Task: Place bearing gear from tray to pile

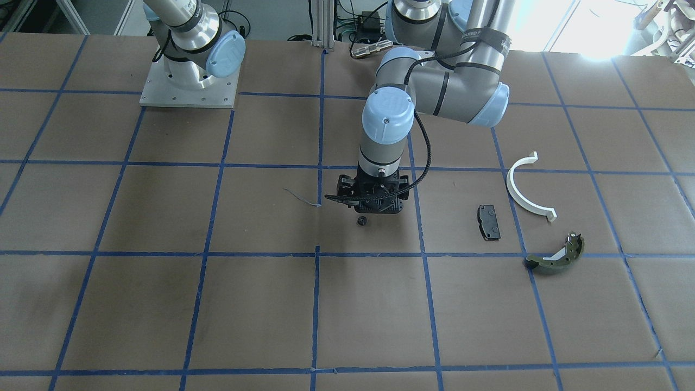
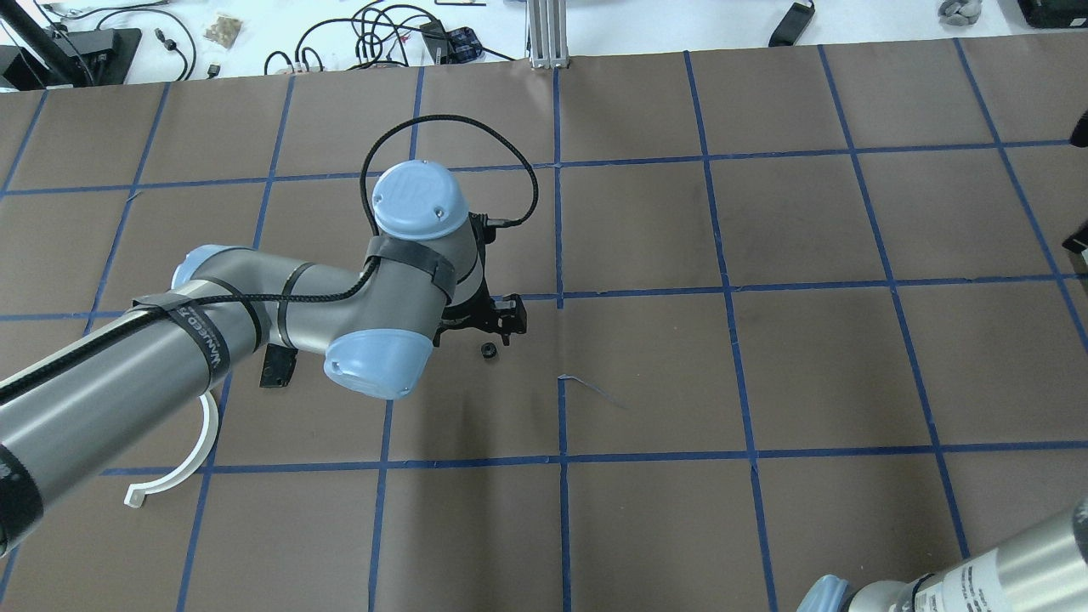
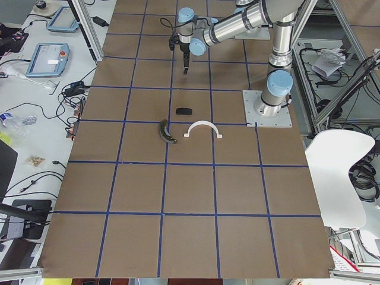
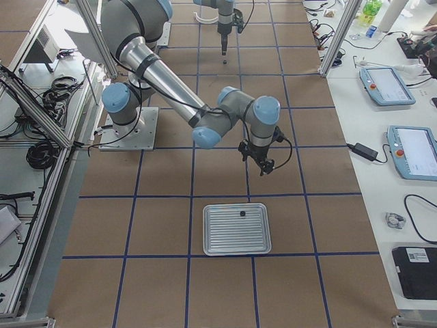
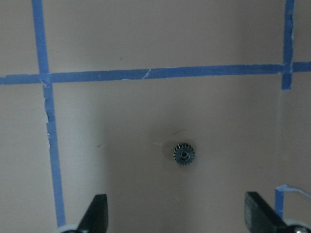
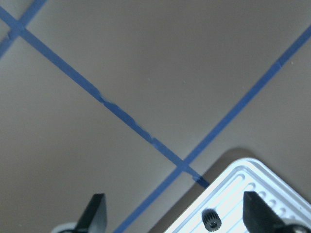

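A small black bearing gear (image 1: 362, 220) lies on the brown paper at the table's middle, also in the left wrist view (image 5: 184, 154). My left gripper (image 5: 177, 213) is open and empty, just above it. The pile lies apart from it: a white half-ring (image 1: 524, 190), a black pad (image 1: 488, 222) and an olive brake shoe (image 1: 556, 258). My right gripper (image 6: 176, 211) is open and empty, above the table beside the metal tray (image 4: 225, 239). Another gear (image 6: 211, 219) lies in the tray near the middle of one edge.
The table is covered with brown paper marked by a blue tape grid. The right arm's base plate (image 1: 189, 92) stands at the robot's side. Cables and tablets lie beyond the table's edges.
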{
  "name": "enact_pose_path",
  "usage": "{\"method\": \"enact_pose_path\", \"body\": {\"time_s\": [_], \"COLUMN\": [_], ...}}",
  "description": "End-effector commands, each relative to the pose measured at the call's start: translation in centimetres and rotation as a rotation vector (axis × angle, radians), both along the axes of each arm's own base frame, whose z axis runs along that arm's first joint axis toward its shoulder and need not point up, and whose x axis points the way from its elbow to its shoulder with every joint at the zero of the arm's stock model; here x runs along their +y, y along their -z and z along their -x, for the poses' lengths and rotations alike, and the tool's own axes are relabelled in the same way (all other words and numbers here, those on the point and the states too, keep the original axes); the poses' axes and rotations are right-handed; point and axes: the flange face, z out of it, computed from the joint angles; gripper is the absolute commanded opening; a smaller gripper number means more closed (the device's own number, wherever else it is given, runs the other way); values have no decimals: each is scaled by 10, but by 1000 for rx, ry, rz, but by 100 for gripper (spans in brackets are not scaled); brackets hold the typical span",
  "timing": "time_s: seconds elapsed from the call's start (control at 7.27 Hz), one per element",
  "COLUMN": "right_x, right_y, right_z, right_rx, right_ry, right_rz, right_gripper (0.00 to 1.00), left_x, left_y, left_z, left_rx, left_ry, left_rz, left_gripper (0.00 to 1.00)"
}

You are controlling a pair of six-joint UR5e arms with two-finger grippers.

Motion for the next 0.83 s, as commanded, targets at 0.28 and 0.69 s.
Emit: {"method": "enact_pose_path", "body": {"time_s": [0.28,0.69], "right_x": [21,12], "right_y": [61,79], "right_z": [85,97], "right_rx": [-34,-40], "right_ry": [85,100], "right_rz": [-2,-15], "right_gripper": [100,86], "left_x": [-10,-11], "left_y": [45,44], "left_z": [9,12], "left_rx": [34,38], "left_ry": [-3,1], "left_rz": [46,64], "left_gripper": [100,60]}}
